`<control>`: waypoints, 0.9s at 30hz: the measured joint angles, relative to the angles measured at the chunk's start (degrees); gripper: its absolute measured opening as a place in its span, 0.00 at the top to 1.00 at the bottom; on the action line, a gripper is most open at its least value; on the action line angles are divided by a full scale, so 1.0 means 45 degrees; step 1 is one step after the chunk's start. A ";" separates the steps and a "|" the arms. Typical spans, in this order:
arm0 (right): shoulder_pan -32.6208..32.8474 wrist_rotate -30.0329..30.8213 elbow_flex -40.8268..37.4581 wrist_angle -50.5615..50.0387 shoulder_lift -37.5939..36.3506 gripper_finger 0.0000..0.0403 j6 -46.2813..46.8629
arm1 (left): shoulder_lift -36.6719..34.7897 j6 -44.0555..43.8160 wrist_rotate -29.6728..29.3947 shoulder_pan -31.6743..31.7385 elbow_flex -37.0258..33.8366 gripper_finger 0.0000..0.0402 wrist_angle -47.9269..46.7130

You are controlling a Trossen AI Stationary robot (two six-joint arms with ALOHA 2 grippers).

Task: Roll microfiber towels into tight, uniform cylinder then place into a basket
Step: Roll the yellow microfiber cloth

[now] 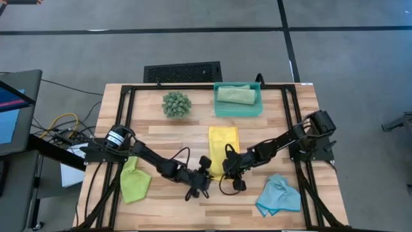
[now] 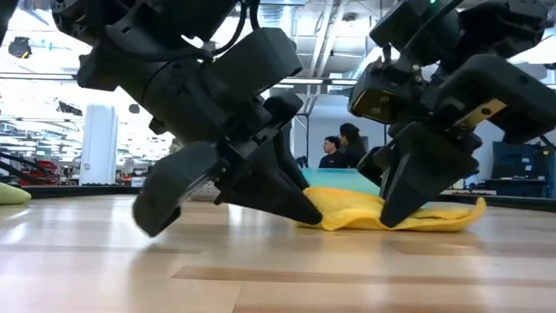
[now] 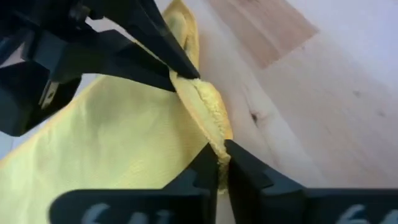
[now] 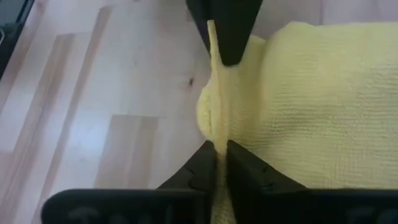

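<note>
From above, the near end of the yellow towel [image 1: 223, 145] is hidden under the two grippers, and both sets of fingers are lost among the dark arm parts there. The wrist views settle it. The left gripper [image 3: 221, 163] has its fingers pressed together on the raised edge of the yellow towel, with the fold nipped between them. The right gripper [image 4: 220, 159] pinches the same edge, its fingers nearly closed with only a thin ridge of cloth between. The two grippers face each other along that edge, close together, near the front middle of the table [image 1: 154, 125].

In the level view the yellow towel lies low on the wood just behind both grippers, and most of the scene is blocked by them.

Four towels can be counted: the yellow one, a lime green towel [image 1: 134, 182] crumpled to the left gripper's outer side, a light blue towel [image 1: 278, 196] crumpled to the right gripper's outer side, and a sage green towel [image 1: 236, 95] rolled inside the one basket [image 1: 217, 106], well beyond both grippers. A single plant ball [image 1: 176, 104] sits left of the basket.
</note>
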 joint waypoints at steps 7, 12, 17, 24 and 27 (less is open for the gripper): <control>0.0130 -0.0038 0.0024 0.0043 -0.0005 0.65 -0.0344 | -0.0896 -0.0520 0.0298 -0.0125 0.0005 0.98 -0.1139; 0.0302 -0.0056 -0.0005 -0.0901 -0.0594 0.59 -0.0992 | -0.1168 -0.0883 0.1326 -0.0121 0.0005 0.99 -0.1269; 0.1228 0.1312 -0.0007 -0.1951 -0.1536 0.60 -0.2018 | -0.1168 -0.0934 0.1388 -0.0110 0.0000 0.98 -0.1232; 0.2381 0.3119 0.0000 -0.2297 -0.1585 0.66 -0.2653 | -0.1168 -0.0962 0.1796 0.0031 0.0000 0.89 -0.0867; 0.2467 0.3246 0.0000 -0.2440 -0.1290 0.70 -0.2678 | -0.1168 -0.1343 0.2242 0.0165 0.0000 0.80 -0.0872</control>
